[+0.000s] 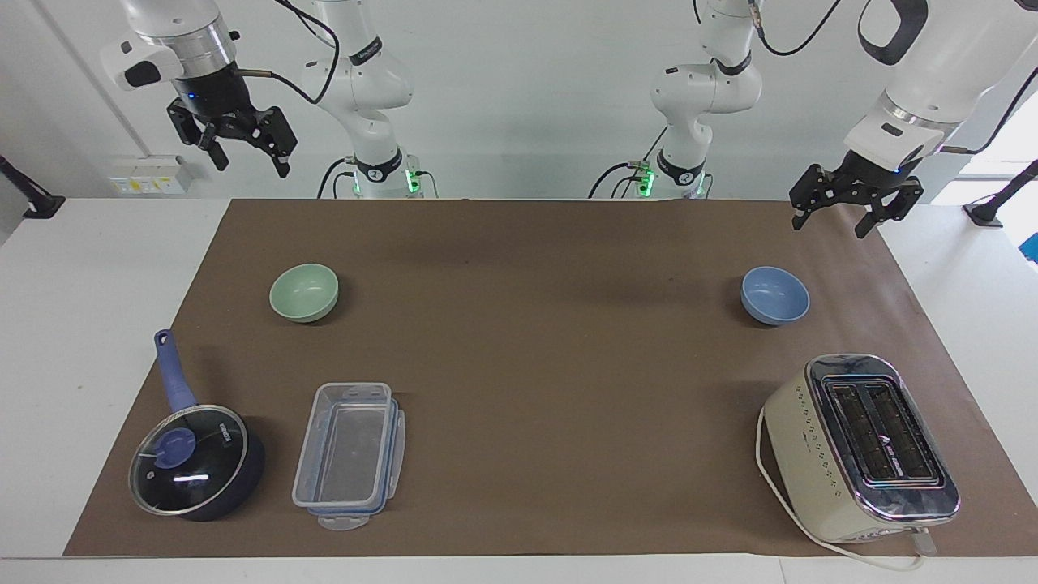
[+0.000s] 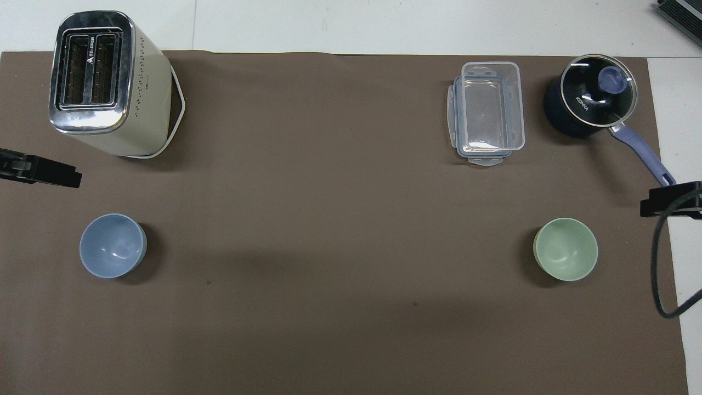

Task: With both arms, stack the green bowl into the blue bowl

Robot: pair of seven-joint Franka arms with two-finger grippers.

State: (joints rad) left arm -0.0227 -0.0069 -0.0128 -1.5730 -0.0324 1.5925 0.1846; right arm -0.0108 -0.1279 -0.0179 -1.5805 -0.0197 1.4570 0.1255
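Note:
The green bowl [image 1: 304, 293] [image 2: 566, 249] sits upright and empty on the brown mat toward the right arm's end. Toward the left arm's end, the blue bowl [image 1: 775, 295] [image 2: 112, 246] also stands upright and empty, about as near to the robots as the green one. My right gripper [image 1: 247, 158] [image 2: 672, 200] hangs high and open over the mat near the green bowl, holding nothing. My left gripper [image 1: 833, 223] [image 2: 41, 171] hovers open and empty over the mat, above and apart from the blue bowl.
A cream toaster [image 1: 859, 446] [image 2: 104, 82] stands farther from the robots than the blue bowl. Farther out than the green bowl lie a clear plastic container [image 1: 349, 446] [image 2: 488, 112] and a dark blue lidded saucepan [image 1: 195, 462] [image 2: 589, 96]. The brown mat [image 1: 551, 365] spreads between the bowls.

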